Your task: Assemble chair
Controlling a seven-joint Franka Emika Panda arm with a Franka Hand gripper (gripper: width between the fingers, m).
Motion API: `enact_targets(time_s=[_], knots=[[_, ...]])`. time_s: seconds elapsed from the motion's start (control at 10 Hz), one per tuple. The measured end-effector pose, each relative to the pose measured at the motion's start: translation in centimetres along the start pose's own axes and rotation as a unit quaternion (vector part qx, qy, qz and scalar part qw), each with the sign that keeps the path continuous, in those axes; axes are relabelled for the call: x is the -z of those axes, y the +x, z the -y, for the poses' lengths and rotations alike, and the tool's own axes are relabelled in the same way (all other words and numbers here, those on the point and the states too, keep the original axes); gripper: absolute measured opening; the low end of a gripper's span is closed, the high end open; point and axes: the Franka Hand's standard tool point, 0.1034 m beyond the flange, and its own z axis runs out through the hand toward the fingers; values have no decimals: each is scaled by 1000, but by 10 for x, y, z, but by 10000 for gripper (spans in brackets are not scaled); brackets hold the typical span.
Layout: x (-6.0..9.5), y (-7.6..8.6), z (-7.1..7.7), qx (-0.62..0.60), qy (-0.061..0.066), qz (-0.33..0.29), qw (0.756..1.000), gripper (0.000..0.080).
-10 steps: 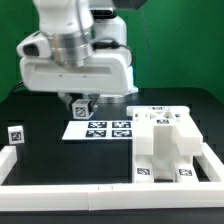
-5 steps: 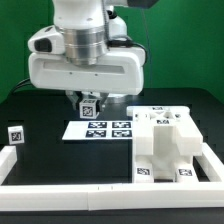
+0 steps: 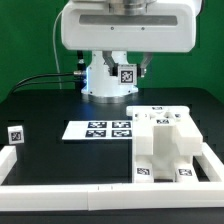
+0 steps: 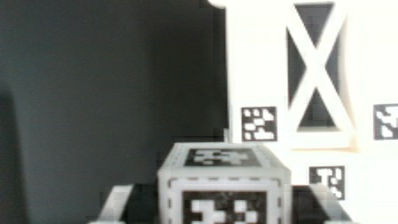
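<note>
My gripper [image 3: 127, 76] hangs high over the back of the table, shut on a small white tagged chair part [image 3: 127, 71]. In the wrist view that part [image 4: 222, 178] sits between my gripper's [image 4: 222, 205] two fingers, tag faces showing. The joined white chair panels [image 3: 160, 146] stand on the exterior view's right, below and in front of the gripper; they also show in the wrist view [image 4: 302, 70]. Another small tagged chair piece [image 3: 16, 134] stands alone on the exterior view's left.
The marker board [image 3: 100, 128] lies flat mid-table, left of the joined panels. Long white border rails [image 3: 60, 190] run along the front and the sides. The robot's base [image 3: 103, 82] stands at the back.
The gripper has risen from just above the marker board and moved toward the exterior view's right, carrying the small tagged part with it.
</note>
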Motion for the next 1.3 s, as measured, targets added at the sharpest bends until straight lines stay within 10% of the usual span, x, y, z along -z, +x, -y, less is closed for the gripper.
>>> enact_targets(time_s=[0.2,0.6,1.0,1.3], knots=[[0,2,3,-4,-7,-5,1000,282],[-7,19,61,-7,-23,-26,999,282],[-8,17,57,-9,-23,-24,999,282],[-19,26,92,-46,-10,-29,998,282]])
